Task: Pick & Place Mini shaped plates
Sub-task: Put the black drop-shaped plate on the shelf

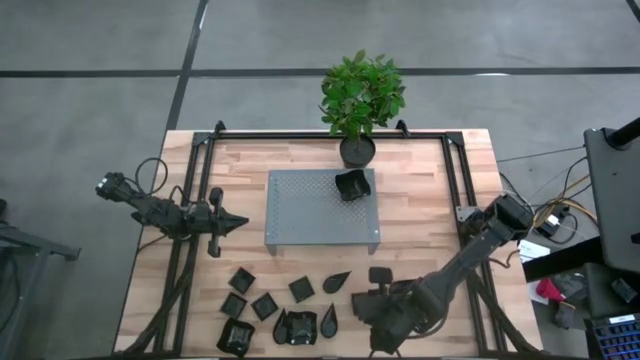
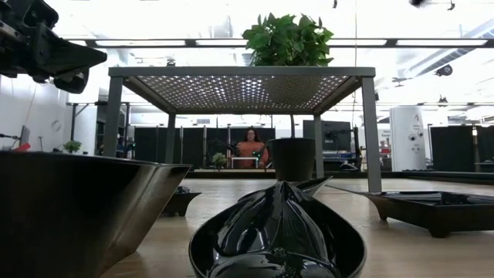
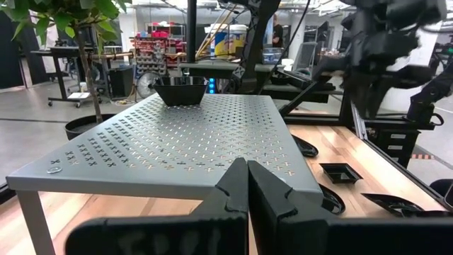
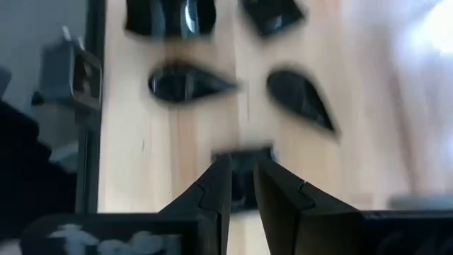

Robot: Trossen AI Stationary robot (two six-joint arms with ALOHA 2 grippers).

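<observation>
Wooden table [image 1: 420, 215]: right gripper [image 4: 243, 185] jaws slightly open and empty above a mini plate [image 4: 241, 159]; left gripper [image 3: 247, 185] jaws closed.

High view: overhead, straight down, most of wooden table [image 1: 420, 215] in frame. Low view: at tabletop height, level across the table, very close to a teardrop mini plate [image 2: 278, 228], room behind. Left wrist view: faces across the grey perforated platform [image 3: 191, 138] toward the far arm. Right wrist view: tilted down close over plates. Platform and potted plant [image 1: 360, 100] appear in high, low and left wrist views.
</observation>
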